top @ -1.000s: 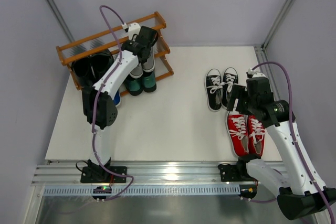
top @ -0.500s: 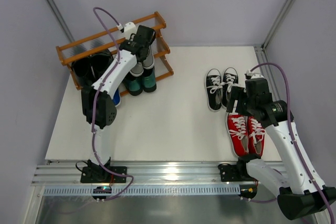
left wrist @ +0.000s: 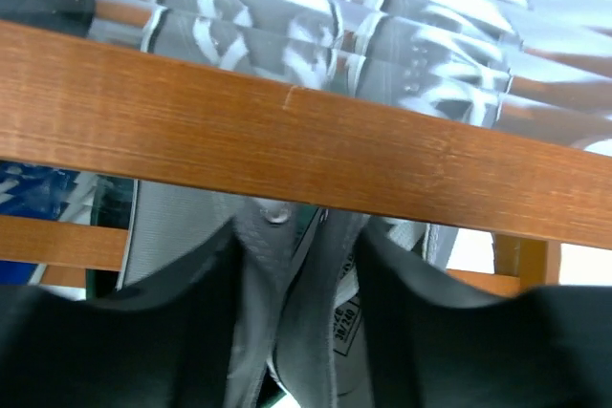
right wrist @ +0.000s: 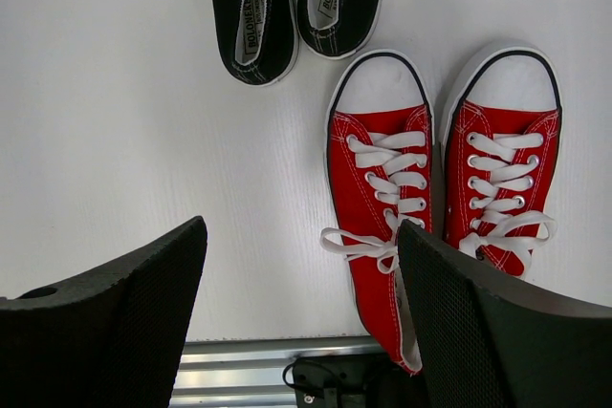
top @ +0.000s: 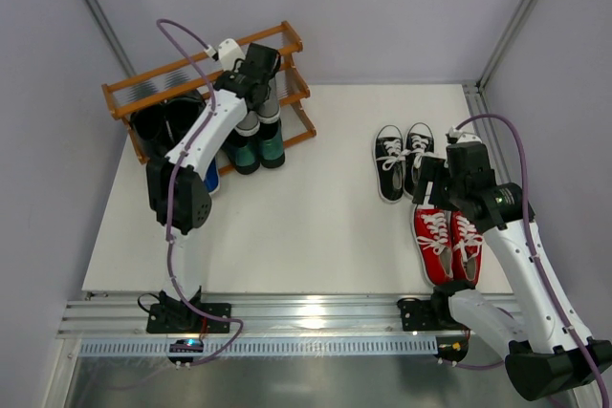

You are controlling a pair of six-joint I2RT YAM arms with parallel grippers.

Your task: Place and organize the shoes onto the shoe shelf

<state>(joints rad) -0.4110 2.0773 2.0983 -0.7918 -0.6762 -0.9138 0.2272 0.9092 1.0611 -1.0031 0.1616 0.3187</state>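
While your right gripper [right wrist: 301, 236] hangs wide and empty, log the stock thus.

Item one, 4 o'clock on the table [top: 306, 226]: red sneakers [right wrist: 382, 188]. Canvas, likely light, soft in the upper and firmer at the rubber sole. Best hold is probably across the heel collars, pinching both inner walls together, clear of the loose laces.

Item two, 2 o'clock: black-and-white sneakers [right wrist: 251, 16]. Same build, same hold.

Item three, 10 o'clock: shoe shelf [top: 206, 62], with dark green loafers [top: 258, 152] at its lower front, black boots at 9 o'clock of them, and grey sneakers [left wrist: 172, 236] above the green pair.

Your left gripper [left wrist: 296, 255] sits over the grey pair, fingers partly apart astride their inner heel walls. You cannot tell whether it grips them.
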